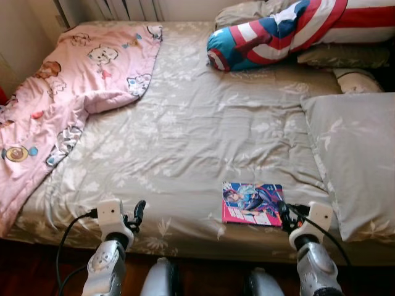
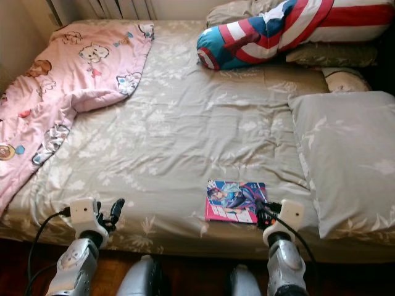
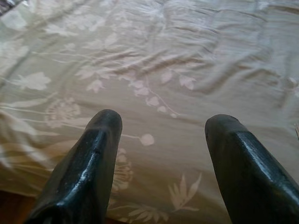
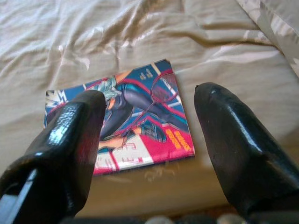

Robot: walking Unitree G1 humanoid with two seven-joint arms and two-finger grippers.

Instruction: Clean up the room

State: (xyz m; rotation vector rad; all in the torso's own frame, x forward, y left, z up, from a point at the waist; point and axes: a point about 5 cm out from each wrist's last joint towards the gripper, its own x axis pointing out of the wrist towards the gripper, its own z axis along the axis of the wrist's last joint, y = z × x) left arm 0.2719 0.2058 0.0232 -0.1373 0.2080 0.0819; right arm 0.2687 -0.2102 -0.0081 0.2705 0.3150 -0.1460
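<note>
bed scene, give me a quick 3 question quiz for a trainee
1. True or false: the right tool is shut on the colourful illustrated comic book.
2. Which lies nearest the right tool? A) pink cartoon-print blanket B) comic book C) red, white and blue shield-pattern cushion
3. What is the left tool hovering over?

Key
1. False: its fingers are apart, with the book beyond them.
2. B
3. The beige floral bedsheet near the bed's front edge, fingers open.

Glossy paper comic book (image 4: 135, 121) on matt, wrinkled cloth bedsheet (image 1: 197, 135); glossy black pincer fingers (image 4: 70, 140).
</note>
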